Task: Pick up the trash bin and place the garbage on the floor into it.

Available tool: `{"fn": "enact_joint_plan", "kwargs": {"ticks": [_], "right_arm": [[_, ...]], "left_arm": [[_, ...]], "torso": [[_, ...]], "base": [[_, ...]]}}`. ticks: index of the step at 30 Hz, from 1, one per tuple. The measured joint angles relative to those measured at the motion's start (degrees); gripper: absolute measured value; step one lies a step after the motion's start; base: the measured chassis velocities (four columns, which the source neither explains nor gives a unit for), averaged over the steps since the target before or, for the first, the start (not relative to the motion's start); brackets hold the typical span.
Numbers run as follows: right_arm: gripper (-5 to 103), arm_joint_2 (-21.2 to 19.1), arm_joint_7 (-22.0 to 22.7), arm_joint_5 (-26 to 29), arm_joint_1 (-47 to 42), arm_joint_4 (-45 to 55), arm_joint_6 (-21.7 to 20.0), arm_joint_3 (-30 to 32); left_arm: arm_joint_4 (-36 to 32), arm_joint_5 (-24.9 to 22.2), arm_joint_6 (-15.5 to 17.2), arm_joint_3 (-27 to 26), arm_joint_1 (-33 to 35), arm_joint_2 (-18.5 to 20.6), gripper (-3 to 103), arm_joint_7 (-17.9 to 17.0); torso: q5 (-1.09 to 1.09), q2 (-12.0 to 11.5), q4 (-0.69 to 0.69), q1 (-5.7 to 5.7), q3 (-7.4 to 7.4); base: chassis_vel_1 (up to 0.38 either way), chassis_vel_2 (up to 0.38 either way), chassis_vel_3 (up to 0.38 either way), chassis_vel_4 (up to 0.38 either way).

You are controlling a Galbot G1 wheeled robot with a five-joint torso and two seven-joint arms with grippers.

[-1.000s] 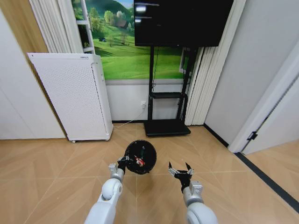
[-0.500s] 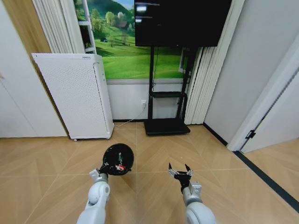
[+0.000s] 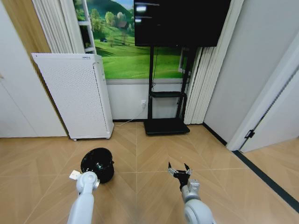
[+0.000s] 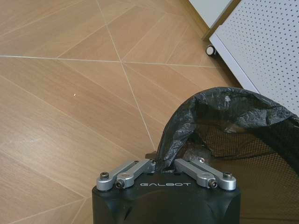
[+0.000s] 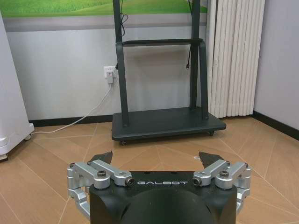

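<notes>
The trash bin (image 3: pixel 97 164), a small black mesh basket lined with a black bag, sits low at my front left above the wooden floor. My left gripper (image 3: pixel 89 175) is shut on its near rim. In the left wrist view the left gripper (image 4: pixel 161 163) pinches the crumpled bag edge of the trash bin (image 4: pixel 243 135), whose mesh inside looks dark. The garbage is hidden. My right gripper (image 3: pixel 179 170) hangs open over bare floor at the front right, apart from the bin; the right gripper (image 5: pixel 156 156) holds nothing.
A tall white perforated appliance (image 3: pixel 77 95) on wheels stands against the wall behind the bin, close to it in the left wrist view (image 4: pixel 261 42). The black TV stand base (image 3: pixel 167 126) lies straight ahead. A wall and door frame (image 3: pixel 261 116) close off the right.
My left arm has swung the bin leftward and lower. The red bits seen inside it earlier no longer show. The right gripper has stayed put.
</notes>
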Motion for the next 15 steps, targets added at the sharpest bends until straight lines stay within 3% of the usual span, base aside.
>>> {"fn": "enact_joint_plan", "kwargs": {"ticks": [15], "right_arm": [[100, -0.28, -0.07, 0.77, 0.8, -2.8, 1.41, 0.66]], "left_arm": [[10.69, 0.99, 0.91, -3.66, -8.35, 3.19, 4, 2.32]], "torso": [[0.01, 0.0, 0.0, 0.0, 0.0]], "base": [[0.0, 0.0, 0.0, 0.0]]}}
